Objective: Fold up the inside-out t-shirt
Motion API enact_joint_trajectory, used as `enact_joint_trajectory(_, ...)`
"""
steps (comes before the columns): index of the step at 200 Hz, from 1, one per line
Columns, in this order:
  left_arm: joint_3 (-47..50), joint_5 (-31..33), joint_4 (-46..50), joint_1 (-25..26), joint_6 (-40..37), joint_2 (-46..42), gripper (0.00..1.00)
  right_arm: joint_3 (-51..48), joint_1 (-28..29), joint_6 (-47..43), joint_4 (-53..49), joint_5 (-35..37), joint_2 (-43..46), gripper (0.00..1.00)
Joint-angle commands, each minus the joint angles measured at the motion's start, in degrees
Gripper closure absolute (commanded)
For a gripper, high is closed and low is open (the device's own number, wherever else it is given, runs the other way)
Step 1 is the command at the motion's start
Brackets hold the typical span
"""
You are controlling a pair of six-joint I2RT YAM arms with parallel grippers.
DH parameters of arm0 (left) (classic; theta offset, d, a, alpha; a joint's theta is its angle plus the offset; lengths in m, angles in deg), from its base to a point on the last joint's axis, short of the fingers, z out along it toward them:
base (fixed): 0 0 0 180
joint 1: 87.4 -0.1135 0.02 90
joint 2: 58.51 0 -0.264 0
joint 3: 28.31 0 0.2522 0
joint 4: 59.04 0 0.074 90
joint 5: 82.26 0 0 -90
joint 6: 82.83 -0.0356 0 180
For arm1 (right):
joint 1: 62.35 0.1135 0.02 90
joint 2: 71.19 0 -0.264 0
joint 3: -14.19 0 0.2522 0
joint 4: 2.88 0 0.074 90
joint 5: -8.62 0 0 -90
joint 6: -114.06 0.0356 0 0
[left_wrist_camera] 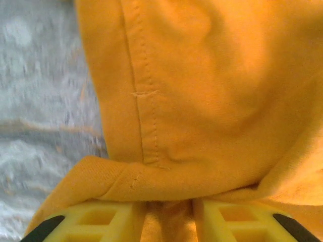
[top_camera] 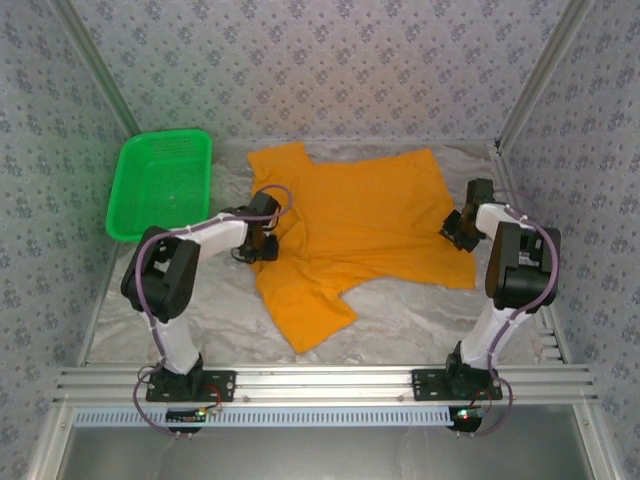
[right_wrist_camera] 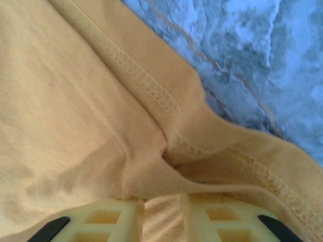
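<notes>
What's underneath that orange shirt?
The t-shirt lies on the grey marbled table, which shows around it. The left gripper and right gripper are each part open at an edge fold. Whatever lies beneath the cloth is covered.

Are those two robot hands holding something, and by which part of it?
No, neither grips the orange t-shirt: the left hand is part open over bunched cloth at its left edge, the right hand is opening at its right edge by the stitched hem.
</notes>
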Motion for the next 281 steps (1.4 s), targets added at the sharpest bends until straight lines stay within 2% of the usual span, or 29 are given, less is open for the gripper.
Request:
enact_joint_trajectory(1,-1.00,3.25,3.57,-1.02,-7.55,4.32,0.64,3.05,-0.80,-2.47,1.44,0.41,-1.52,0.65)
enact_joint_trajectory(14,-2.07,3.20,3.14,-1.06,-9.85,3.30,0.64,3.39,-0.03,-2.70,0.22,2.36,0.09,0.64)
enact_joint_trajectory(31,-2.36,2.90,2.77,-1.06,-11.54,-0.15,0.63,2.81,1.84,-1.63,-4.36,11.17,5.21,0.57)
enact_joint_trajectory(55,0.03,-6.11,1.34,0.38,-12.63,-8.90,0.59,-2.92,2.67,2.24,-12.59,18.95,15.65,0.50)
enact_joint_trajectory(70,3.73,-9.92,-0.37,5.76,-17.17,-15.23,0.58,-7.25,2.15,6.80,-18.70,21.97,22.07,0.49)
enact_joint_trajectory(80,6.63,-11.00,-1.30,11.26,-20.80,-18.71,0.55,-9.17,1.51,11.31,-23.94,23.85,25.49,0.39)
enact_joint_trajectory(85,8.18,-11.62,-1.77,14.16,-22.18,-20.01,0.52,-10.03,0.99,14.14,-27.35,24.57,26.92,0.38)
enact_joint_trajectory(96,11.44,-12.66,-2.61,20.68,-24.42,-22.10,0.46,-11.64,-2.03,15.30,-29.34,21.31,29.35,0.35)
enact_joint_trajectory(106,13.87,-12.59,-3.35,25.90,-24.68,-22.71,0.42,-14.05,-4.85,11.93,-26.89,11.87,30.99,0.31)
enact_joint_trajectory(121,16.52,-11.15,-4.01,31.67,-23.25,-22.10,0.39,-16.92,-7.45,12.33,-25.12,4.65,32.59,0.29)
enact_joint_trajectory(132,17.74,-8.61,-3.91,34.73,-21.70,-21.33,0.39,-18.17,-8.03,11.60,-22.47,2.50,32.95,0.27)
enact_joint_trajectory(170,18.84,-4.22,-2.87,41.65,-14.56,-19.30,0.35,-18.65,-7.25,10.93,-19.12,-3.00,28.07,0.27)
enact_joint_trajectory(209,16.53,3.93,3.08,43.12,-3.17,-12.23,0.34,-18.16,-6.52,10.66,-15.97,0.18,23.30,0.28)
enact_joint_trajectory(229,14.64,6.82,6.42,43.84,0.61,-8.03,0.40,-19.19,-6.04,11.44,-13.48,1.84,21.50,0.30)
enact_joint_trajectory(241,14.35,7.36,6.96,44.34,1.72,-6.33,0.53,-19.92,-5.95,12.07,-12.17,2.20,20.06,0.33)
enact_joint_trajectory(252,14.88,7.11,6.22,44.45,1.99,-6.05,0.65,-20.73,-5.95,13.05,-11.10,2.27,18.78,0.42)
enact_joint_trajectory(271,16.03,6.18,5.13,44.47,1.31,-8.66,0.79,-22.36,-5.86,15.72,-10.78,1.66,17.89,0.51)
enact_joint_trajectory(281,16.39,5.07,4.90,44.46,0.41,-10.84,0.89,-23.05,-5.95,16.97,-10.79,2.61,17.88,0.63)
